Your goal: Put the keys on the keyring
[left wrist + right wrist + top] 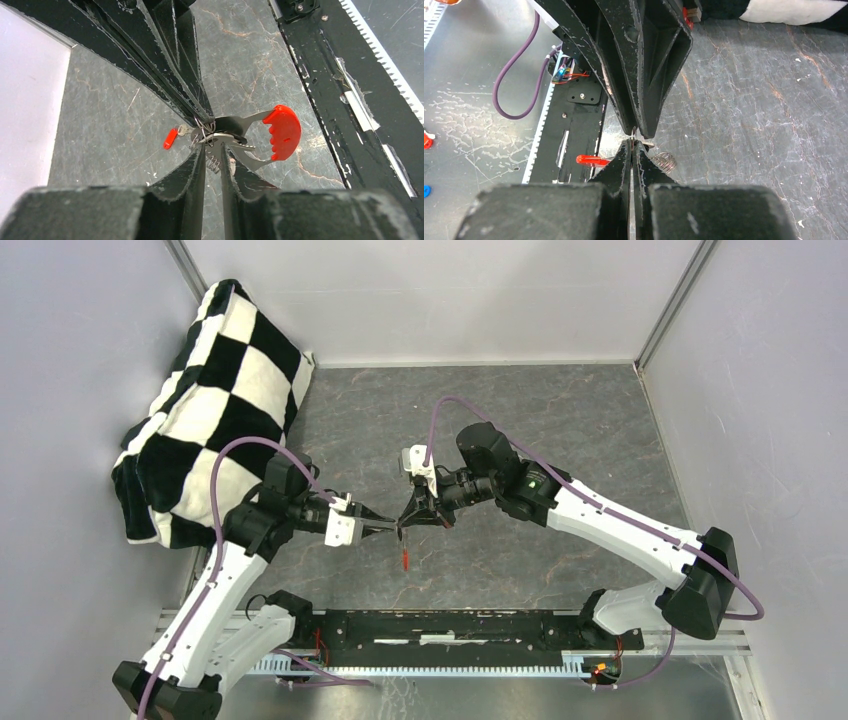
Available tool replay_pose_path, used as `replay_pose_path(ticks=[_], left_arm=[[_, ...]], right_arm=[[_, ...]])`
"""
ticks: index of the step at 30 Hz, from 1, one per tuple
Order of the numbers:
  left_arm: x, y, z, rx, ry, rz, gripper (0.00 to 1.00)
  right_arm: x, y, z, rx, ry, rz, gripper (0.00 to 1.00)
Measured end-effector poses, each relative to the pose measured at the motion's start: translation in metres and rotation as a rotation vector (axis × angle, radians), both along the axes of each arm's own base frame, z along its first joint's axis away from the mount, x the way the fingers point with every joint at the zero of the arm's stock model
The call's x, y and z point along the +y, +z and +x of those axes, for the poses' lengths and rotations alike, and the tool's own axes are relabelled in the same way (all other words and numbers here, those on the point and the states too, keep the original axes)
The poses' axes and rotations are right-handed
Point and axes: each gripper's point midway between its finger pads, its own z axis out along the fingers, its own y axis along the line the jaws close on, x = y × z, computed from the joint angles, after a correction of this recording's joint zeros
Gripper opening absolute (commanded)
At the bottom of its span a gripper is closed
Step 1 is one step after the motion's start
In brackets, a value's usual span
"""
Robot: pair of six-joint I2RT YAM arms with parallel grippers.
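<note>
The keyring hangs in the air between my two grippers. Its red curved band sits on grey metal arms, with a small spring and thin wire loops. The band also shows in the top view and edge-on in the right wrist view. The red-headed key hangs at the wire loops. The black-headed key is hidden. My left gripper is slightly open and closing, just short of the keyring's metal plate. My right gripper is shut on a thin metal part of it, tip to tip with the left.
A black-and-white checkered cushion leans in the far left corner. A black rail runs along the near edge between the arm bases. Grey walls close the left, back and right sides of the stone-patterned table.
</note>
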Motion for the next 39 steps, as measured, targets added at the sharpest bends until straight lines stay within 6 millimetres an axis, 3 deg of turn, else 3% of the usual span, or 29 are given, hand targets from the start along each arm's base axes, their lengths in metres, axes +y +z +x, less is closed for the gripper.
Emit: replay_pose_path(ticks=[11,16,39], left_arm=[[-0.002,0.0,-0.002,0.019,-0.018,-0.009,0.12],[-0.003,0.002,0.001,0.017,-0.007,-0.015,0.02],[0.003,0.017,0.006,-0.216,0.074,-0.11,0.02]], right_arm=[[0.0,0.0,0.0,0.001,0.001,0.0,0.0],[0.0,0.0,-0.001,0.003,0.006,0.002,0.0],[0.004,0.015,0.005,0.065,-0.058,0.105,0.0]])
